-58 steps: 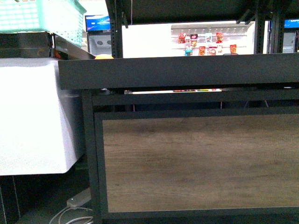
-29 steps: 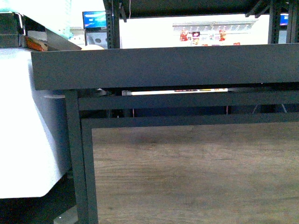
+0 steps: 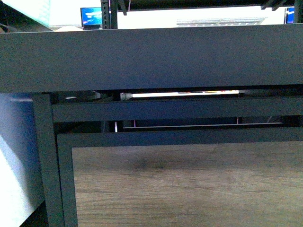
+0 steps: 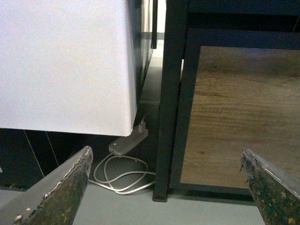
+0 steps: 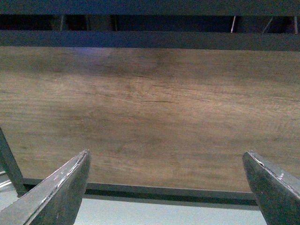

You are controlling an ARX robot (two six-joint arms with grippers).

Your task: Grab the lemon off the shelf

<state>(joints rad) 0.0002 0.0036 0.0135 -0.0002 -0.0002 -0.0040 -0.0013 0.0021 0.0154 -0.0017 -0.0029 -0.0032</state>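
Note:
The shelf fills the front view: its black tray rim (image 3: pixel 156 59) runs across the upper part, with the brown wood-grain base panel (image 3: pixel 189 187) below. The lemon is not clearly visible in any view. My left gripper (image 4: pixel 166 176) is open with nothing between its fingers, low by the shelf's corner leg (image 4: pixel 168 108) and the panel (image 4: pixel 234 108). My right gripper (image 5: pixel 166 176) is also open and empty, facing the wood panel (image 5: pixel 150 112) near the floor. Neither arm shows in the front view.
A white cabinet (image 4: pixel 65 61) stands beside the shelf's left end, also seen as the white cabinet (image 3: pixel 16 156) in the front view. A white power strip with a coiled cable (image 4: pixel 124 161) lies on the grey floor by the leg.
The front view has closed in on the shelf and shifted: the tray rim now looks larger and spans the frame, and the yellow fruit and green basket seen earlier now show only in part.

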